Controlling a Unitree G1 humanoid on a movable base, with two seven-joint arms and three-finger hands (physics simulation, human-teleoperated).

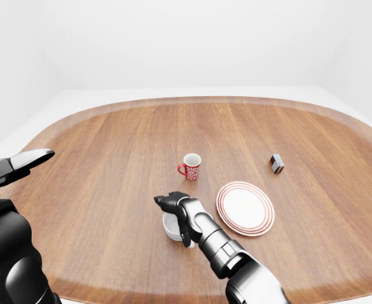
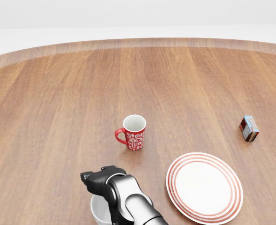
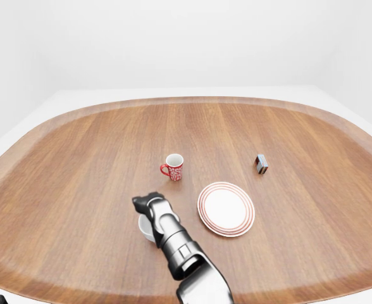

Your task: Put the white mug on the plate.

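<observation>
The white mug (image 2: 100, 208) stands upright on the wooden table (image 1: 110, 152), near the bottom of the head view and just left of the plate (image 2: 204, 186) — apart from it, not on it. The right hand (image 2: 99, 180) sits at the mug's upper rim, its dark fingers (image 1: 168, 201) over the opening and the arm crossing the mug's right side; whether the fingers are closed round the rim or merely resting above it cannot be told. The plate, white with red rings, lies flat with nothing on it. Above the mug in the head view stands a red patterned mug (image 2: 133, 132), upright, handle to the left, well apart from the hand. A small box (image 2: 249, 128) lies far right. The left hand (image 1: 18, 164) shows only at the left edge of the left-eye view — raised, away from everything, its grip unclear.
</observation>
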